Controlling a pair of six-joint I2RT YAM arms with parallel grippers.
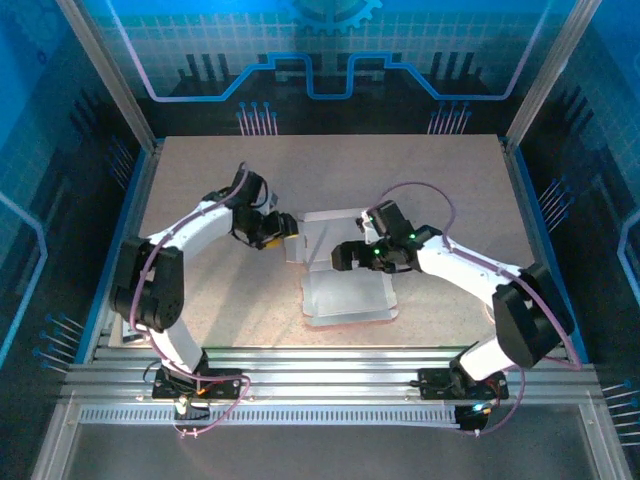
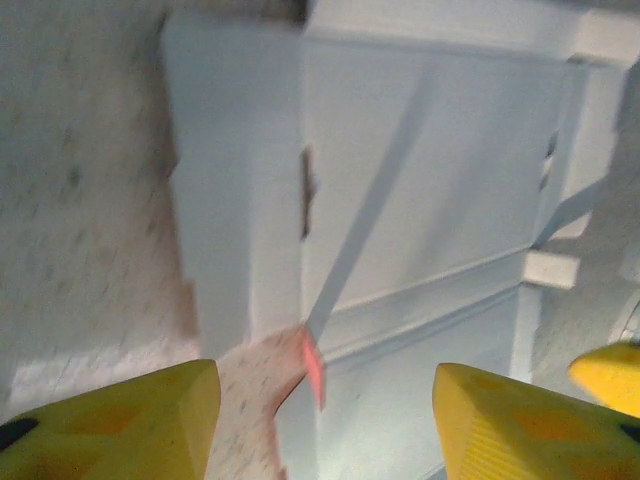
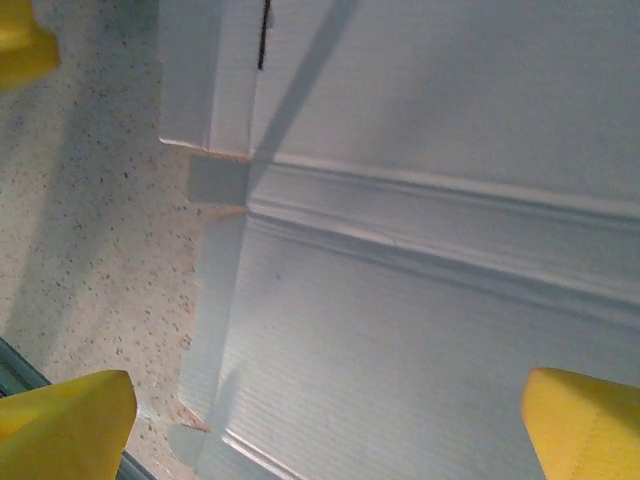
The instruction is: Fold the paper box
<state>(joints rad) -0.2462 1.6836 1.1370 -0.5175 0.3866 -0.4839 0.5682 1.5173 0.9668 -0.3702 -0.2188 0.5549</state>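
The paper box (image 1: 347, 296) lies as an unfolded sheet in the middle of the table, pale inner side up, with pink showing along its edges. My left gripper (image 1: 283, 228) hovers at the sheet's far left corner. In the left wrist view its yellow fingers (image 2: 110, 420) stand apart, with a raised pink flap edge (image 2: 313, 365) between them and untouched. My right gripper (image 1: 346, 255) hangs over the sheet's middle. Seen from the right wrist, its fingers (image 3: 65, 425) are spread wide above the creased panel (image 3: 400, 330) and hold nothing.
The speckled beige table (image 1: 210, 300) has free room left of and beyond the sheet. Metal rails (image 1: 320, 365) run along the near edge by the arm bases. Blue walls and frame posts (image 1: 120, 90) enclose the sides and back.
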